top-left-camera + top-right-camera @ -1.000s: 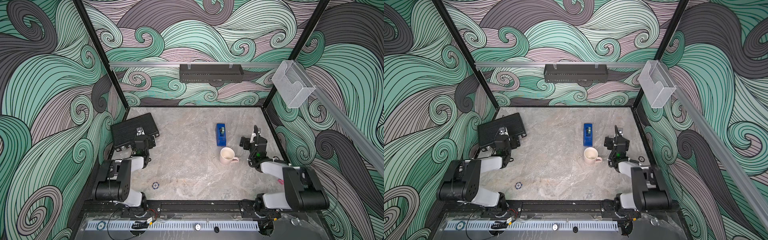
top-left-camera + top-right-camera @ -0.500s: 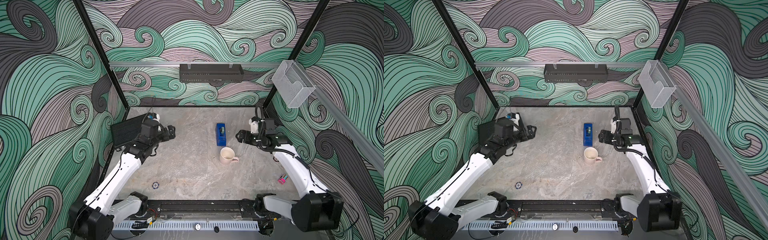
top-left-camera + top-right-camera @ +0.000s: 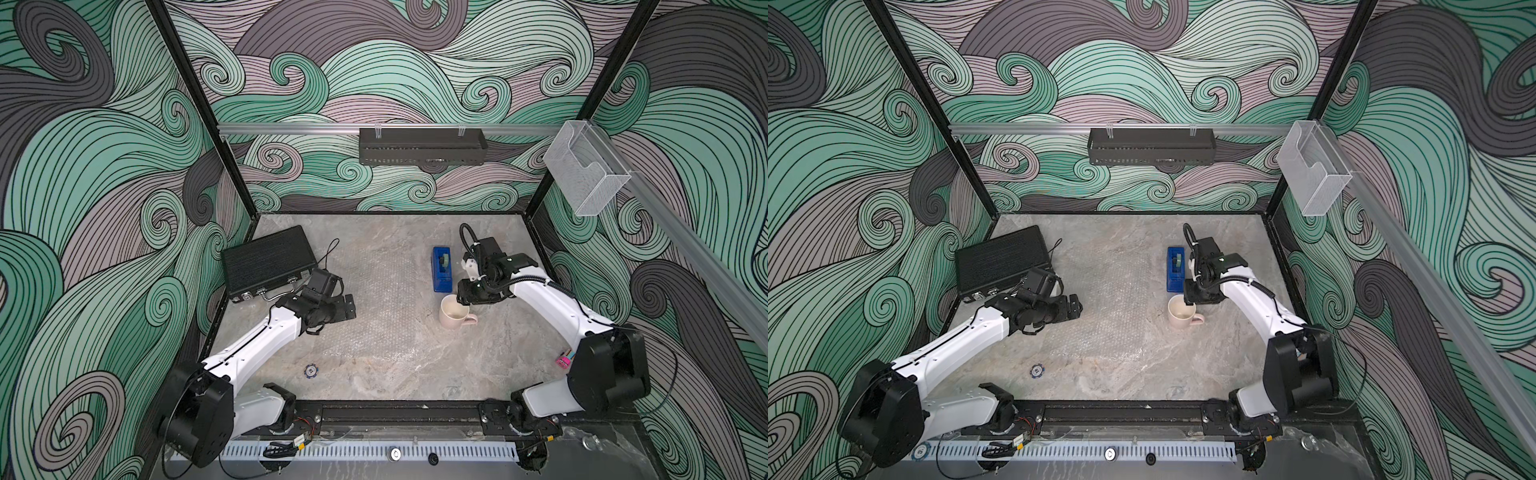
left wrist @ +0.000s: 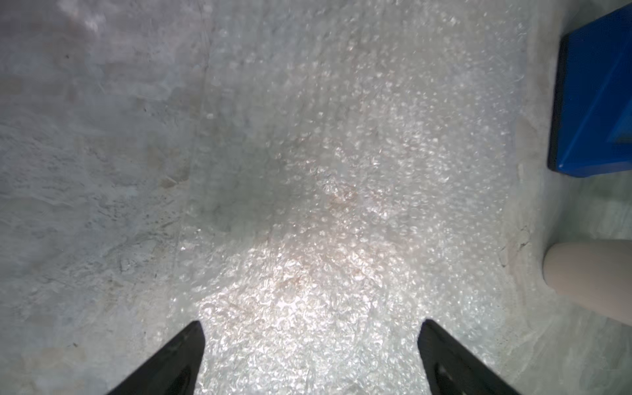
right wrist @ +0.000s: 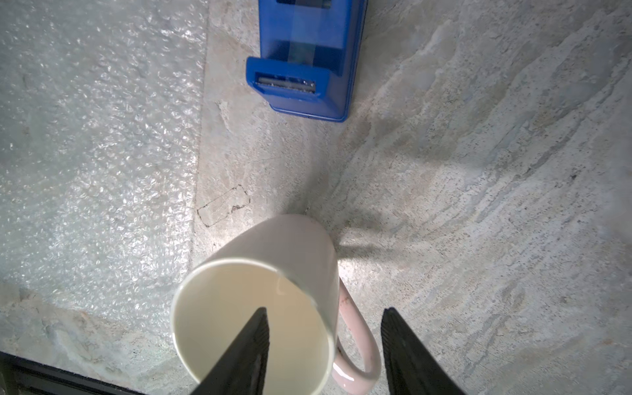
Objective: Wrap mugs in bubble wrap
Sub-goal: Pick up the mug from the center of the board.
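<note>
Right wrist view: the right gripper (image 5: 325,309) straddles the glazed wall and loop handle of the upright mug (image 5: 273,246). Its jaws are apart and not yet clamped, presumably for lifting. The mug stands on the bare stone tabletop (image 5: 478,205), at 3 o'clock of the flat, dimpled bubble wrap (image 3: 374,316). The left gripper (image 4: 311,325) hovers over the sheet, spread wide.
</note>
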